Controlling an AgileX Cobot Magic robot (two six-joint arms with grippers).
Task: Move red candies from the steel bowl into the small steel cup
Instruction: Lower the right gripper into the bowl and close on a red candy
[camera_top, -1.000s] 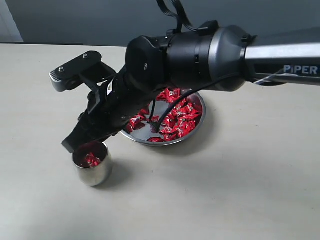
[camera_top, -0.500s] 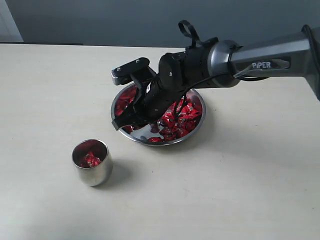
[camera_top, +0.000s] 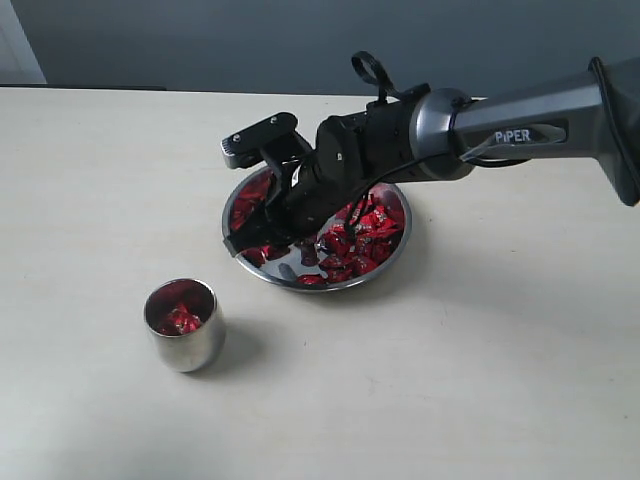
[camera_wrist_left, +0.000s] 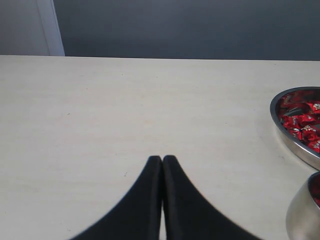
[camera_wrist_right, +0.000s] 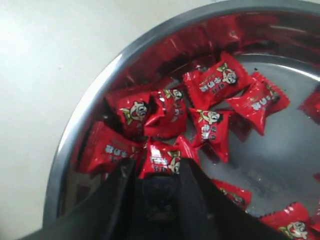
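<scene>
1. while the task is only partly done, some red candies (camera_top: 180, 318) are already seen inside the small steel cup (camera_top: 186, 348), which stands upright on the desk (camera_top: 450, 380), well apart from the steel bowl (camera_top: 322, 287).
2. by far the greater share is left in the bowl, heaped mostly toward its right and far side (a bare patch of the flat bottom is shown nearer the front).
3. the right hand (camera_wrist_right: 157, 171) is set low inside the left part of the bowl. its fingers are held apart and one candy (camera_wrist_right: 162, 159) is framed right at their tips. no firm pinch is shown, so this candy is judged not yet grasped.
4. the left hand (camera_wrist_left: 162, 159) is clenched shut with nothing between its fingers. it is held over bare desk, with the bowl and the cup caught only at the edge of its view.
5. as a judgement, the work is at an early stage: a candy must be closed upon, lifted, carried across to the cup and let go, and this must be repeated many times. since the cup is narrow, each release must be centred over its mouth or the candy may be lost onto the desk.
</scene>
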